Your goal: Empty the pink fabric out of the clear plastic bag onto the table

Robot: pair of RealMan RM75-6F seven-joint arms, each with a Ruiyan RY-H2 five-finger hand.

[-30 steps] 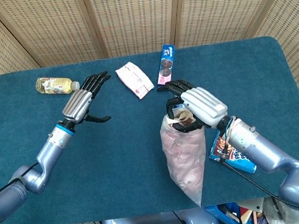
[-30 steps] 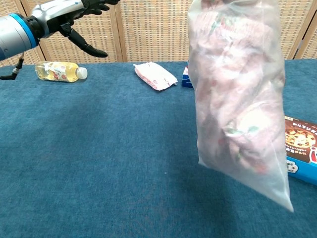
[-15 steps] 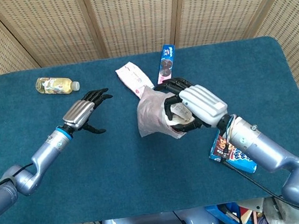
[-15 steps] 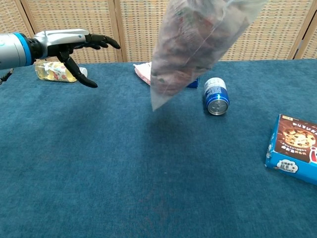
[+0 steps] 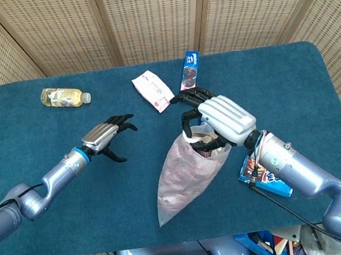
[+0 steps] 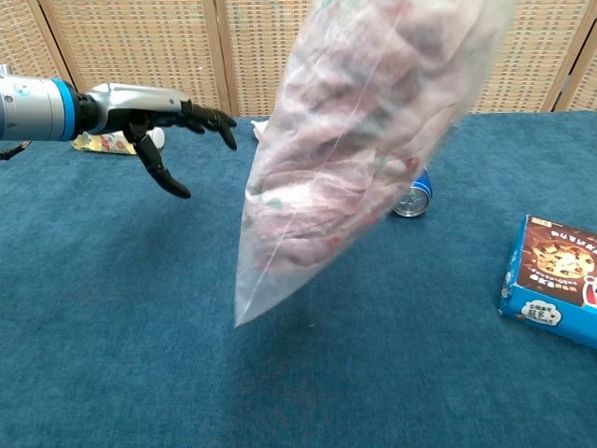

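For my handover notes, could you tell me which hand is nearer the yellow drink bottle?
Left. The left hand hovers open just right of the bottle; the right hand grips the bag farther away.

Bright, even light; the clear plastic bag [image 6: 364,140] is motion-blurred in chest view.

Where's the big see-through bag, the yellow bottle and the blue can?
clear plastic bag [image 5: 187,173]: head view, middle of the bag.
yellow bottle [image 5: 60,96]: head view, its body.
blue can [image 6: 412,196]: chest view, its end.
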